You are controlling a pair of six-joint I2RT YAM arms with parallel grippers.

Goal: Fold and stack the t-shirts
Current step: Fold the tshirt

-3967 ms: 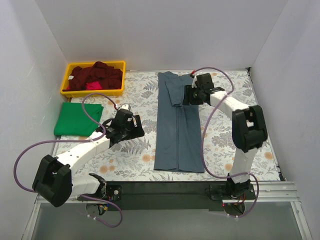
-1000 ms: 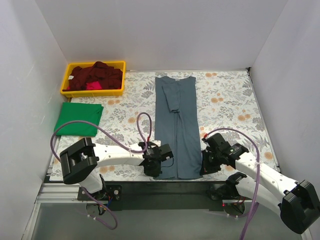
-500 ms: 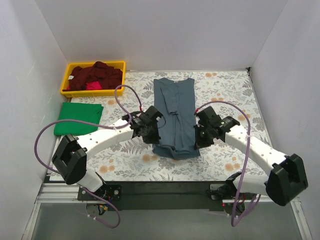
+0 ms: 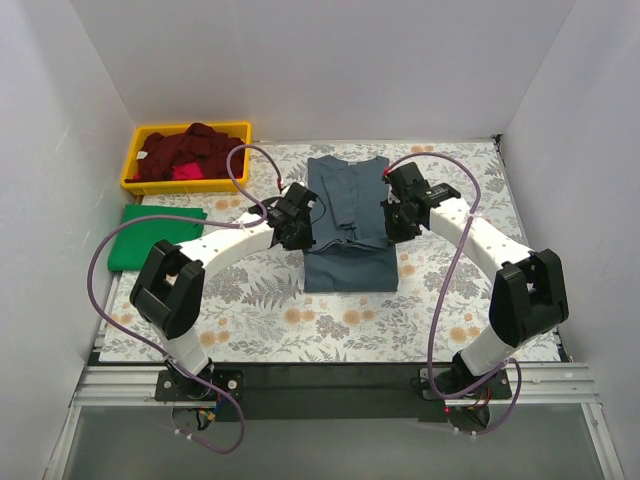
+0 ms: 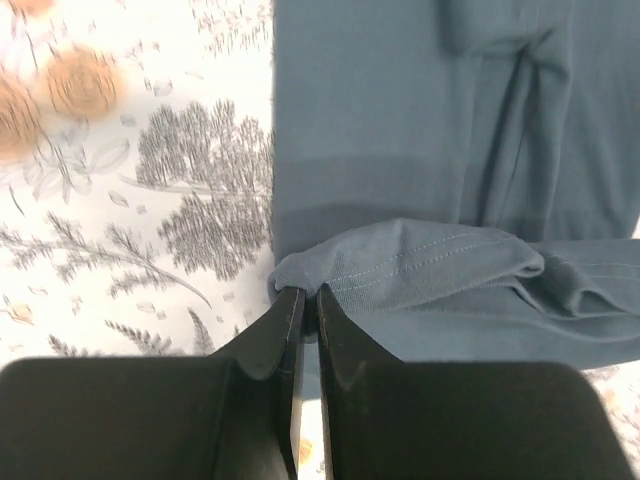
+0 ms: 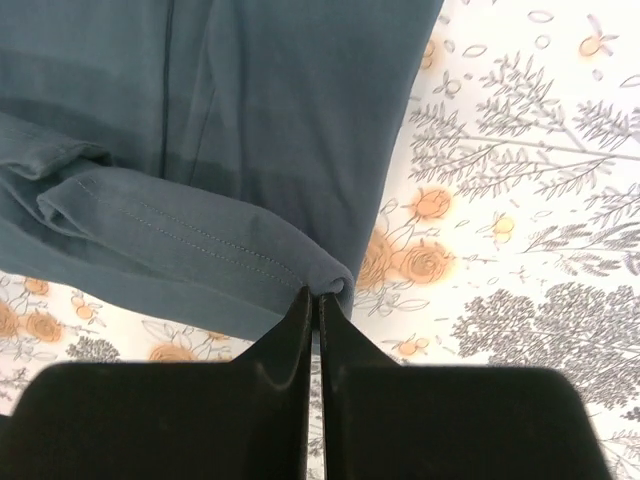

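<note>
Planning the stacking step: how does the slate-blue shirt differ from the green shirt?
The slate-blue shirt lies mid-table, the green shirt at the left edge. The slate-blue shirt is mid-fold, its hem corners pinched by the left tool and right tool and doubled back over its body; the green shirt lies untouched as a flat folded rectangle. The slate-blue shirt covers more table than the green one. Both are plain cloth on the floral table cloth.

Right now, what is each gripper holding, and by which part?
The slate-blue t-shirt, by its hem corners: left gripper one, right gripper the other.
</note>
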